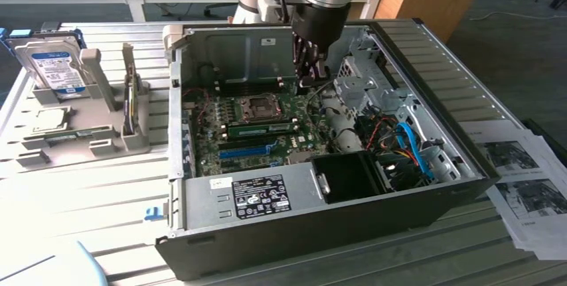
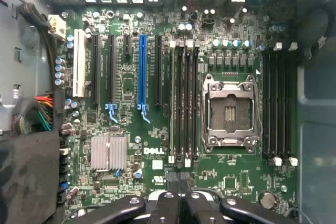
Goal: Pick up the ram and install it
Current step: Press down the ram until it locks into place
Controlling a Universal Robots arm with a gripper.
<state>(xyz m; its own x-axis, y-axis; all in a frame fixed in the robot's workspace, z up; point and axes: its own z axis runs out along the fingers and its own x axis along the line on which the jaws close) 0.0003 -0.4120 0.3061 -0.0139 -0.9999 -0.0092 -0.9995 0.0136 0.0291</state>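
The ram (image 1: 264, 127) is a thin green stick lying along a memory slot beside the CPU socket (image 1: 262, 106) on the motherboard of the open computer case (image 1: 293, 233). In the wrist view the ram (image 2: 172, 103) shows as a green strip in the slot furthest from the socket (image 2: 229, 111). My gripper (image 1: 312, 77) hangs inside the case above the board, near the end of the ram's slot. Its fingers (image 2: 167, 203) are shut together, and I see nothing between them.
A grey rack (image 1: 106, 141) at the exterior view's left holds a silver hard drive (image 1: 53, 67) and other parts. A long blue slot (image 1: 243, 151) runs near the ram. Cables and a black fan (image 1: 354, 174) fill the case's right. Papers (image 1: 522, 186) lie beside it.
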